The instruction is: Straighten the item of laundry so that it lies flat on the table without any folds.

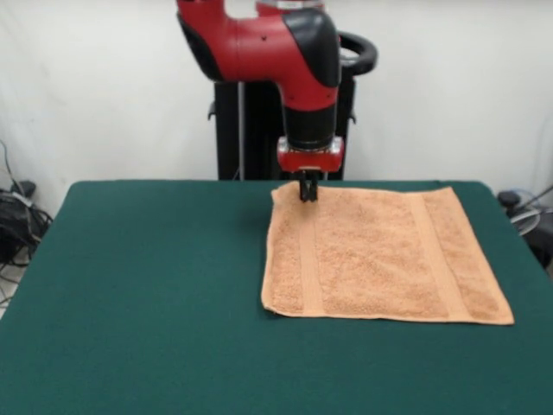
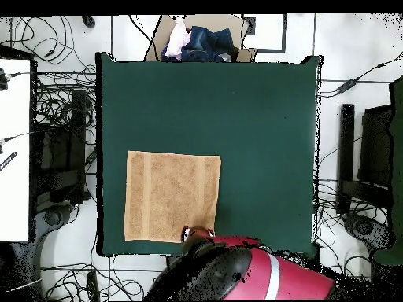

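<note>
The item of laundry (image 1: 380, 255), a peach-orange terry towel with woven band stripes, lies spread flat on the right half of the green table (image 1: 147, 285). In the overhead view the towel (image 2: 173, 197) sits near the table's (image 2: 260, 141) lower left edge. My gripper (image 1: 308, 195) points straight down at the towel's far edge, close to its far left corner. Its narrow dark fingers are shut, with the tips pressed into the cloth. In the overhead view the red arm hides most of the gripper (image 2: 194, 233).
A box of clothes (image 2: 201, 41) stands just beyond the table's edge opposite the robot. Cables and equipment (image 2: 59, 149) lie on the floor around the table. The table edge runs close behind the towel's far side.
</note>
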Controlling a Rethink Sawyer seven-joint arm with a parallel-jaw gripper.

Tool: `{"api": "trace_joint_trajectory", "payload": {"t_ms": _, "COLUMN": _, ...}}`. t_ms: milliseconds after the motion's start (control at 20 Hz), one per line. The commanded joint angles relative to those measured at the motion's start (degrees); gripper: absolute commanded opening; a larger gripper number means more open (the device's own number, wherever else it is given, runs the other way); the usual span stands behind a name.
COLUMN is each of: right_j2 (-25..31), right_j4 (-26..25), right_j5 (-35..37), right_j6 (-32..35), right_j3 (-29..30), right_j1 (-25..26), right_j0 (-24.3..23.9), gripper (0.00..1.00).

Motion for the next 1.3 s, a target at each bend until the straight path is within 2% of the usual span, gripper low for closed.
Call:
{"api": "trace_joint_trajectory", "payload": {"t_ms": 50, "right_j2": -0.6, "right_j4": -4.1, "right_j5": -4.3, "right_j6": 3.3, "right_j3": -10.9, "right_j1": 7.1, "right_j0": -1.6, "gripper": 0.0}}
{"api": "trace_joint_trajectory", "payload": {"t_ms": 250, "right_j2": 0.4, "right_j4": -4.7, "right_j5": -2.3, "right_j6": 3.2, "right_j3": -11.1, "right_j1": 6.1, "right_j0": -2.7, "gripper": 0.0}}
{"api": "trace_joint_trajectory", "payload": {"t_ms": 500, "right_j2": -0.8, "right_j4": -4.6, "right_j5": -3.7, "right_j6": 4.0, "right_j3": -14.5, "right_j1": 10.1, "right_j0": 0.0, "gripper": 0.0}}
{"api": "trace_joint_trajectory", "payload": {"t_ms": 650, "right_j2": -0.4, "right_j4": -5.9, "right_j5": -5.0, "right_j6": 3.8, "right_j3": -15.8, "right_j1": 12.4, "right_j0": -1.3, "gripper": 0.0}}
{"api": "trace_joint_trajectory", "payload": {"t_ms": 750, "right_j2": 0.6, "right_j4": -6.6, "right_j5": -4.1, "right_j6": 3.8, "right_j3": -14.7, "right_j1": 11.6, "right_j0": -2.9, "gripper": 0.0}}
{"api": "trace_joint_trajectory", "payload": {"t_ms": 1000, "right_j2": 5.1, "right_j4": -4.5, "right_j5": 2.2, "right_j6": 5.2, "right_j3": -9.1, "right_j1": 6.5, "right_j0": -5.7, "gripper": 0.0}}
{"api": "trace_joint_trajectory", "payload": {"t_ms": 1300, "right_j2": 9.0, "right_j4": 0.6, "right_j5": 9.8, "right_j6": 7.1, "right_j3": -0.5, "right_j1": -4.8, "right_j0": -6.3, "gripper": 0.0}}
